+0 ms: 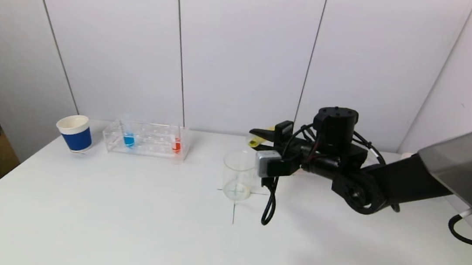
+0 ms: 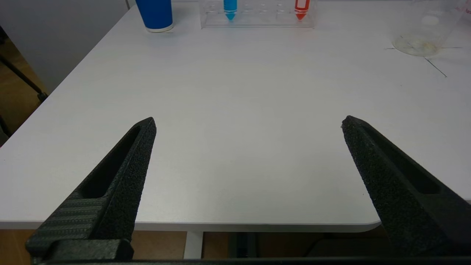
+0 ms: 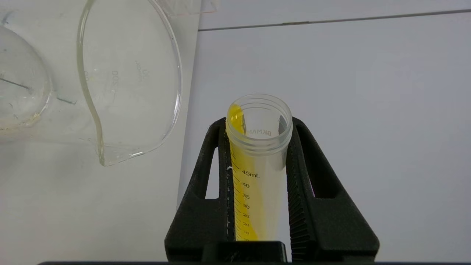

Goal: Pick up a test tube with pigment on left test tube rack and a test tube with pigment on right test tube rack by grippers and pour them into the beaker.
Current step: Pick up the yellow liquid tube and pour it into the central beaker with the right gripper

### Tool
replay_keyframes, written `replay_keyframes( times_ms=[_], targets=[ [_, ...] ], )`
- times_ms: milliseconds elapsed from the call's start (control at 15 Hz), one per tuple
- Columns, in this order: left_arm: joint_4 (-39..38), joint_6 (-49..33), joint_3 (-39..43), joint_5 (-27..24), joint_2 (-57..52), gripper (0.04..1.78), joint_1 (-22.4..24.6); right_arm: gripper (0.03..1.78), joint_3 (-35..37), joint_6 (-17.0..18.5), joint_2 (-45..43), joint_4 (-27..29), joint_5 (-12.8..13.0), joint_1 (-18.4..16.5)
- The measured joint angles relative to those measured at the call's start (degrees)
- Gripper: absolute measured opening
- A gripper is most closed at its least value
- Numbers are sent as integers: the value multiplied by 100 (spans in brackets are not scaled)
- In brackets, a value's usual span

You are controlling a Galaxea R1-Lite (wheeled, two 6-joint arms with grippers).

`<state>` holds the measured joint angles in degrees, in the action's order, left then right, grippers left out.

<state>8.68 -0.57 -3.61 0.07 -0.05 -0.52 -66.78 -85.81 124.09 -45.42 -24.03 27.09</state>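
Only right wrist view: yellow tube (image 3: 257,165) mouth beside beaker (image 3: 128,84).

— What is sitting on the table?
— A clear glass beaker (image 1: 238,174) is standing upright mid-table. A tube of yellow pigment (image 3: 257,165) is held tipped beside its rim by the right gripper. Blue (image 1: 128,139) and red (image 1: 177,144) tubes are standing in a clear rack (image 1: 147,140).
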Motion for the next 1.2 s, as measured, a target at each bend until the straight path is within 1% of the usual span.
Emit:
replay_keyframes(
  times_ms=[333,533,667,1000,1200],
  targets=[
    [0,-2,0,0,0,176,0,46,-100,-156,-16,234,79,89],
    [0,-2,0,2,0,176,0,46,-229,-339,-35,444,101,116],
    [-2,-2,0,0,0,176,0,46,-278,-422,-52,527,182,133],
    [0,0,0,0,0,176,0,46,-295,-569,-69,649,212,144],
    [0,0,0,2,0,176,0,46,-369,-752,-69,783,226,118]
  ],
)
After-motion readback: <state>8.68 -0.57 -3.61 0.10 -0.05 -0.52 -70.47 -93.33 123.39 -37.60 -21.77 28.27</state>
